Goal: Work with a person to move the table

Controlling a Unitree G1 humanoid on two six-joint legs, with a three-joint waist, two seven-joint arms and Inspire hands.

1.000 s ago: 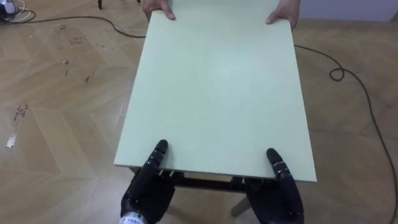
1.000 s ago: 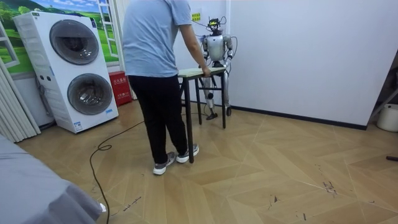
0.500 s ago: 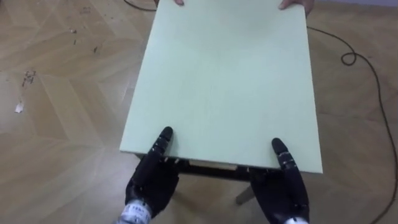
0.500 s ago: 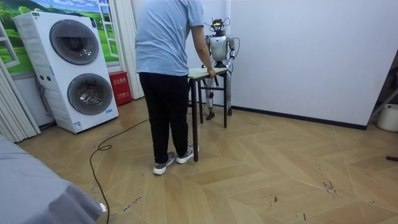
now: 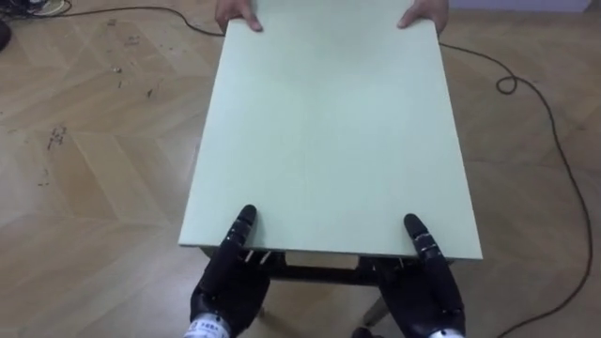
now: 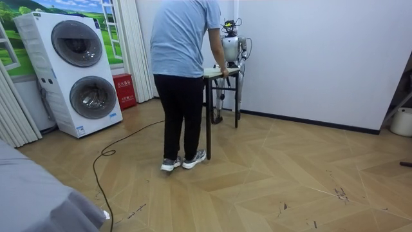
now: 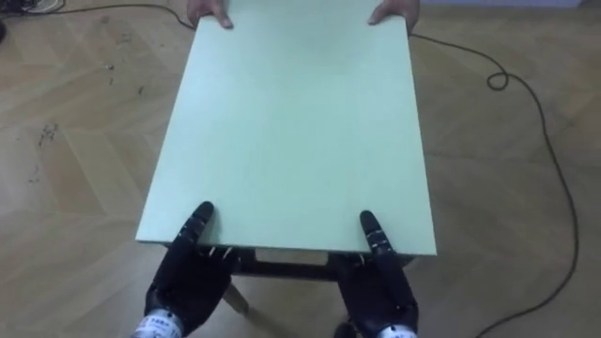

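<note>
Parquet floor [image 5: 84, 188]; worktop [image 5: 329, 131] seems mid-carry between robot and person [image 6: 183, 38].
Left hand [image 5: 225, 282] and right hand [image 5: 427, 286] clamp its near edge, thumbs on top; the person holds the far edge; next move likely needs matched steps, worktop level.

Table [image 5: 329, 131]: rectangular, pale-green worktop on a dark frame with thin dark legs. Top is bare and level, table upright. It sits near the white wall [image 6: 309, 58]. The short edge nearer the wall is at the robot's left hand [image 5: 225, 282] and right hand [image 5: 427, 286]. The short edge farther from the wall is under a person's hands [image 5: 239, 14]. Can't tell whether the legs touch the floor [image 5: 84, 141].
</note>
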